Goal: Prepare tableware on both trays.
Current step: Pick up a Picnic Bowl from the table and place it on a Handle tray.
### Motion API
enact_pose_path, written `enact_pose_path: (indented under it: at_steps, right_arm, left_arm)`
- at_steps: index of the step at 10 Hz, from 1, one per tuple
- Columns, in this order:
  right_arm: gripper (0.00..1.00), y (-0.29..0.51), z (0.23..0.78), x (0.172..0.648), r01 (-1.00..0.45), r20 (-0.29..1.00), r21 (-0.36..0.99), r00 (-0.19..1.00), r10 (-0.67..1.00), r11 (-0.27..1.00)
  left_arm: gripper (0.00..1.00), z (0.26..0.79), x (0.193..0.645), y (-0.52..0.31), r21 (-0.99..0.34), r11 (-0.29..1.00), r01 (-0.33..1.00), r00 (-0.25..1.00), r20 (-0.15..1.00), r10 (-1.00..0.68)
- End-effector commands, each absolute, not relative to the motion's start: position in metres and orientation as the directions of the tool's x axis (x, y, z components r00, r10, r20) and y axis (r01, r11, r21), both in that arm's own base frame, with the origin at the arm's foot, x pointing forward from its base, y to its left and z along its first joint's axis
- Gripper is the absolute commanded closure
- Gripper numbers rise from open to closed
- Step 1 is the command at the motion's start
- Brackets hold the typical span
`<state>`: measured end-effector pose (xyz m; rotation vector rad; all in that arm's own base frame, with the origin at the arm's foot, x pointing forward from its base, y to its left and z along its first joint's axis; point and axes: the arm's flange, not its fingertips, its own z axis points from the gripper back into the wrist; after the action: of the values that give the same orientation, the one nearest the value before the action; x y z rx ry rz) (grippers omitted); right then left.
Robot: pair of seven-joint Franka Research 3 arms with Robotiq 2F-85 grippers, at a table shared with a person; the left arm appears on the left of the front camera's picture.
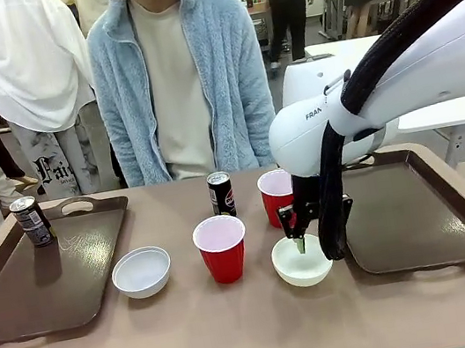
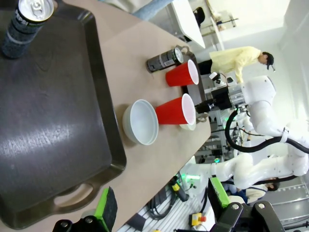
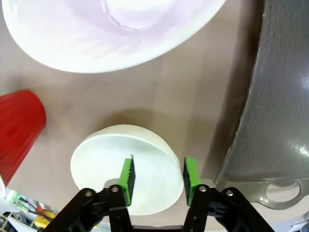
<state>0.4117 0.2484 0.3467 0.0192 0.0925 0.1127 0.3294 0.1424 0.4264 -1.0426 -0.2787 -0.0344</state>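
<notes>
My right gripper (image 1: pixel 300 239) is lowered over the near white bowl (image 1: pixel 302 261) beside the right tray (image 1: pixel 416 206). In the right wrist view its fingers (image 3: pixel 127 175) straddle the rim of that bowl (image 3: pixel 106 164), one inside and one outside, with a gap still showing, so it is open. The left tray (image 1: pixel 20 290) carries one dark can (image 1: pixel 32 221). Between the trays stand another white bowl (image 1: pixel 142 271), a red cup (image 1: pixel 222 248), a second red cup (image 1: pixel 276 196) and a second can (image 1: pixel 221 194). My left gripper (image 2: pixel 161 203) hangs open above the left tray's near edge (image 2: pixel 58 121), holding nothing.
A person in a light blue fleece (image 1: pixel 180 75) stands at the far side, hands out of sight. The right tray's rim and handle (image 3: pixel 280 198) lie just beside my right fingers. A red cup (image 3: pixel 19 130) stands close on the other side.
</notes>
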Motion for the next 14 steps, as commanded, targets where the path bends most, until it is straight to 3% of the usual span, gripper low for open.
enact_pose_path:
  at_steps: [1,2,6,9,11,14]
  right_arm:
    - [1.0,0.248,0.343,0.421,-0.112,-0.081,0.012,0.99,0.113,0.994]
    - [0.96,0.247,0.341,0.421,-0.112,-0.085,0.013,0.99,0.112,0.994]
    - [1.0,0.244,0.356,0.406,-0.155,-0.053,-0.033,0.987,0.154,0.987]
    - [1.0,0.206,0.416,0.343,-0.174,0.06,-0.107,0.982,0.181,0.979]
    - [1.0,0.168,0.456,0.308,-0.135,0.133,-0.091,0.98,0.147,0.987]
    - [1.0,0.112,0.454,0.31,-0.103,0.13,0.004,0.986,0.102,0.995]
  left_arm:
    - [0.0,0.428,0.33,0.143,-0.852,0.497,0.164,0.961,0.251,0.113]
    - [0.0,0.428,0.33,0.143,-0.852,0.497,0.164,0.961,0.251,0.113]
    - [0.0,0.428,0.33,0.143,-0.852,0.497,0.164,0.961,0.251,0.113]
    - [0.0,0.428,0.33,0.143,-0.852,0.497,0.164,0.961,0.251,0.113]
    - [0.0,0.428,0.33,0.143,-0.852,0.497,0.164,0.961,0.251,0.113]
    - [0.0,0.428,0.33,0.143,-0.852,0.497,0.164,0.961,0.251,0.113]
